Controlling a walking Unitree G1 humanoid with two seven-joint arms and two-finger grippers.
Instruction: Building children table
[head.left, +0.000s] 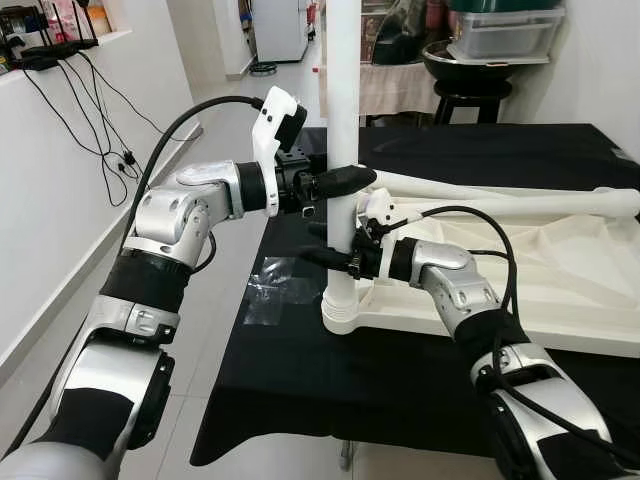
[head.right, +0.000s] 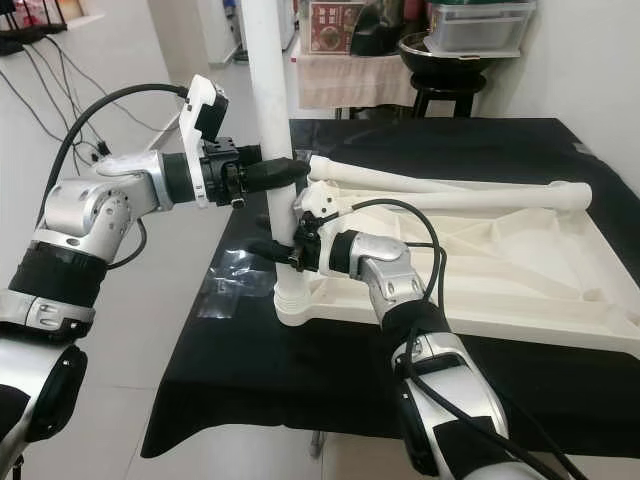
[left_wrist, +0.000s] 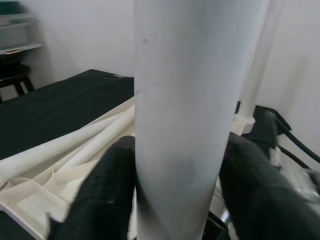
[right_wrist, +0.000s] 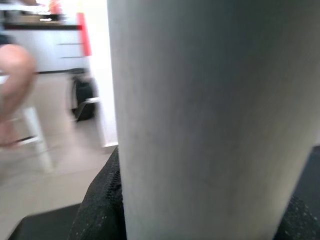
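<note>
A white table leg (head.left: 343, 110) stands upright in the corner socket (head.left: 342, 312) of the upturned cream tabletop (head.left: 540, 290), which lies on a black cloth. My left gripper (head.left: 345, 182) is shut around the leg from the left, about halfway up. Lower down, my right gripper (head.left: 333, 258) is shut on the same leg just above the socket. The leg (left_wrist: 190, 115) runs between the black fingers (left_wrist: 105, 195) in the left wrist view, and close up it (right_wrist: 210, 120) is seen from the right wrist too. Two loose legs (head.left: 520, 200) lie across the tabletop.
The black-covered table (head.left: 300, 390) ends near my left arm, with tiled floor beyond. A clear plastic bag (head.left: 270, 290) lies on the cloth beside the socket. A black stool (head.left: 470, 95) with a bowl and a plastic box stands behind. Cables hang on the left wall (head.left: 70, 130).
</note>
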